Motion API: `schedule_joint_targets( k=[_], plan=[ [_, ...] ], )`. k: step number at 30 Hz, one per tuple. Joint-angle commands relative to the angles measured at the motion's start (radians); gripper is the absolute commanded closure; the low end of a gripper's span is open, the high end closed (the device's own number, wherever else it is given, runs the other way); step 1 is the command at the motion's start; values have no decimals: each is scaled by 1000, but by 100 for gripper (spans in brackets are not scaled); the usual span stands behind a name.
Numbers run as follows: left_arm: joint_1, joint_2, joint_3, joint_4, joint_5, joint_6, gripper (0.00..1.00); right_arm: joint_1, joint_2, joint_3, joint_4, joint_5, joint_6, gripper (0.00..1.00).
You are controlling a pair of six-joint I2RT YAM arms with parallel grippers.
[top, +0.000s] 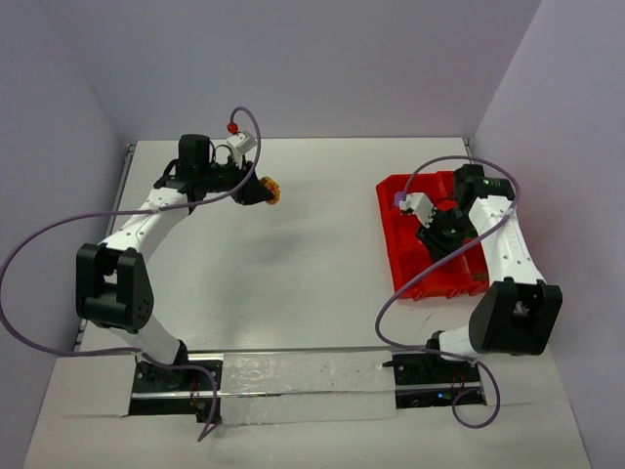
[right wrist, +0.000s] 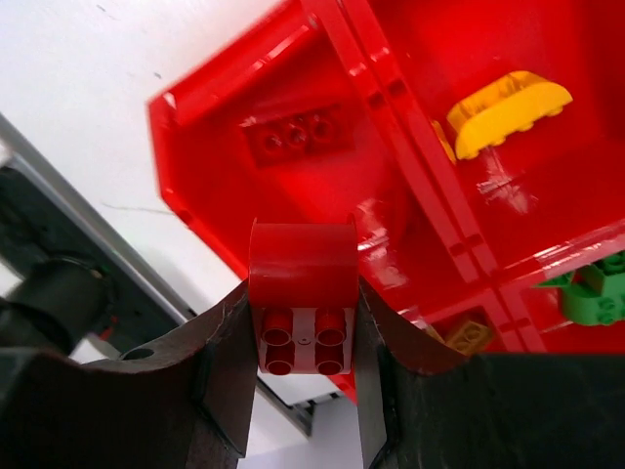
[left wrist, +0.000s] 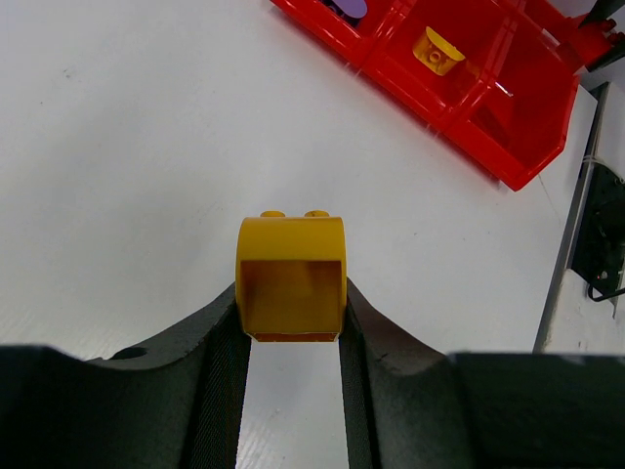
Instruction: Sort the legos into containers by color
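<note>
Open table (top: 322, 249) left of tray (top: 387, 227)

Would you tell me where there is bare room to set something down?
Bare: the white stretch between the yellow brick in the left fingers and the red tray. Crowded: the tray, where the right fingers hold a red brick.

White matte worktop (top: 312, 283), plain pale lavender back wall (top: 322, 59), matching left wall (top: 44, 147) and right wall (top: 581, 127), thin metal rail (top: 125, 195) along the worktop's left edge, glossy strip (top: 303, 376) across its near edge, soft even light
</note>
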Motion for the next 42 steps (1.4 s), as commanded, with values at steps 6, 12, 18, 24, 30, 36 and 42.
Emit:
schedule_joint_targets(
  k=[6, 12, 18, 24, 30, 36, 42],
  plan=[
    [-11, -12, 47, -30, -13, 44, 100, -18, 11, -84, 64, 132, -138, 86],
    [-13, -16, 42, -31, 13, 45, 100, -17, 42, -76, 71, 158, -143, 49],
    [-14, -20, 41, -25, 34, 50, 100, -3, 55, -24, 33, 135, -139, 16],
    [-13, -62, -12, 59, 155, 42, 100, 79, 104, 280, -43, -147, 7, 15],
    [-21, -105, -91, 249, 283, 90, 99, 272, 286, 599, 91, -487, 379, 18],
    [-30, -42, 2, 141, 457, 385, 98, 439, 431, 728, 194, -630, 487, 17],
    [-54, 91, 241, -406, 501, 846, 98, 529, 446, 750, 295, -652, 500, 16]
  ],
)
